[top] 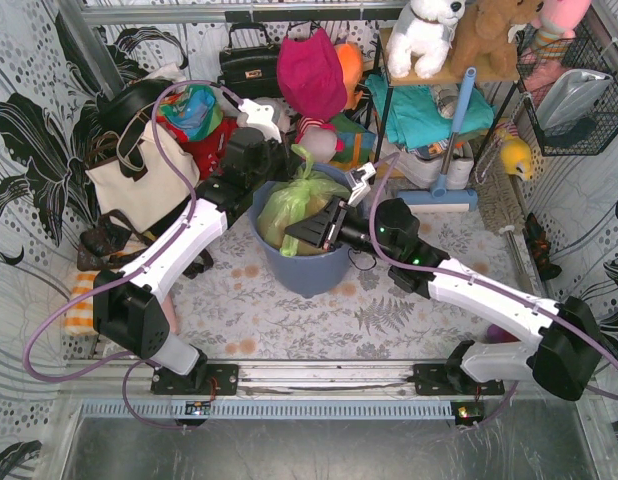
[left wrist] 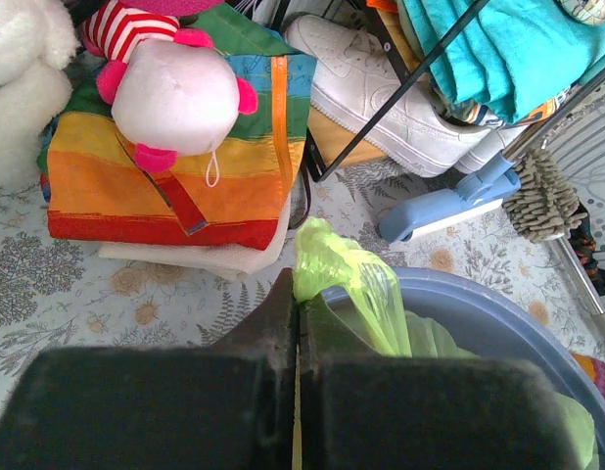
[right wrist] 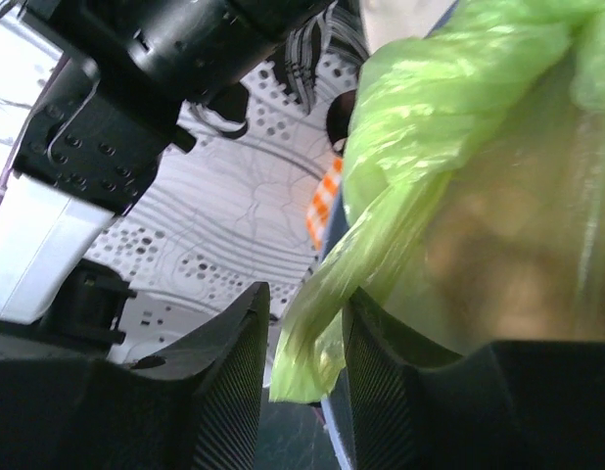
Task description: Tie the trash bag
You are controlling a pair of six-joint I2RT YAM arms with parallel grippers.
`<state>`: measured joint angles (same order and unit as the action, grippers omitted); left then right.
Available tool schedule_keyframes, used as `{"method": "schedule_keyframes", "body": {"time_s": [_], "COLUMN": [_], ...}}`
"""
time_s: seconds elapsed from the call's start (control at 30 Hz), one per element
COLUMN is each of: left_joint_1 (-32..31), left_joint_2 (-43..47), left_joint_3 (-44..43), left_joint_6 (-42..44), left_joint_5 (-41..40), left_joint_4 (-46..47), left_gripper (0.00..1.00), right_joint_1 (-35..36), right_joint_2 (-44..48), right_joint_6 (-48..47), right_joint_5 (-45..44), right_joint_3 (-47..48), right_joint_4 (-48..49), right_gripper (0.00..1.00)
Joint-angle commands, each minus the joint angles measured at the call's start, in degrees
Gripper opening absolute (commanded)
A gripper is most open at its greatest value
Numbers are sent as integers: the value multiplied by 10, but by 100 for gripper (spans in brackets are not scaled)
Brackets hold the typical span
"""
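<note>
The lime-green trash bag [top: 294, 200] sits in a round blue-grey bin [top: 307, 268] mid-table, with brown paper showing through. My left gripper [left wrist: 300, 305] is shut on a pulled-up strip of the bag [left wrist: 344, 279] at the bin's far rim; in the top view it [top: 279, 165] is at the bin's back left. My right gripper [right wrist: 306, 323] is open, its jaws on either side of a hanging flap of the bag [right wrist: 327, 313] without pinching it; in the top view it [top: 311, 232] is over the bin's front.
A cream tote bag [top: 139, 180] stands left of the bin. Soft toys, a rainbow bag [left wrist: 175, 166], a white shoe [left wrist: 381, 88] and a blue mop [left wrist: 449, 201] crowd the back. A shelf rack [top: 429, 110] stands back right.
</note>
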<state>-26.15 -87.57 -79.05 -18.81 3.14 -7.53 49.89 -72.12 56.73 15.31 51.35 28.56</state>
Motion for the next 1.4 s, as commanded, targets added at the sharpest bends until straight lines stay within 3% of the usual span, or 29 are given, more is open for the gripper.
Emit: {"method": "schedule_keyframes", "body": {"time_s": [0.0,0.13,0.23,0.37,0.6,0.8,0.93,1.27,1.37], "left_joint_1": [2,2,2,2,7,23,32,47,49], "left_joint_2": [-6,-11,-14,-15,-52,-96,-119,-167,-163], "left_joint_3": [-14,-18,-22,-25,-92,-150,-170,-165,-167], "left_joint_6": [-2,-3,-2,-4,-1,-19,-26,-35,-37], "left_joint_5": [6,6,5,-13,-57,-87,-78,-54,-36], "left_joint_4": [-14,-16,-15,-10,-46,-74,-81,-89,-88], "left_gripper": [0,0,0,0,0,0,0,0,0], "right_joint_1": [-2,-2,-2,-1,-1,-1,-2,-1,-1], "right_joint_2": [28,17,12,17,39,78,105,98,98], "right_joint_6": [-36,-46,-46,-47,-45,-64,-87,-64,-92], "right_joint_5": [-75,-70,-51,-24,70,121,149,298,285], "right_joint_3": [35,57,60,49,44,37,9,-75,-47], "right_joint_4": [-119,-147,-124,-75,-3,-7,-17,79,35], "right_gripper": [36,33,15,0,0,0,0,0,0]}}
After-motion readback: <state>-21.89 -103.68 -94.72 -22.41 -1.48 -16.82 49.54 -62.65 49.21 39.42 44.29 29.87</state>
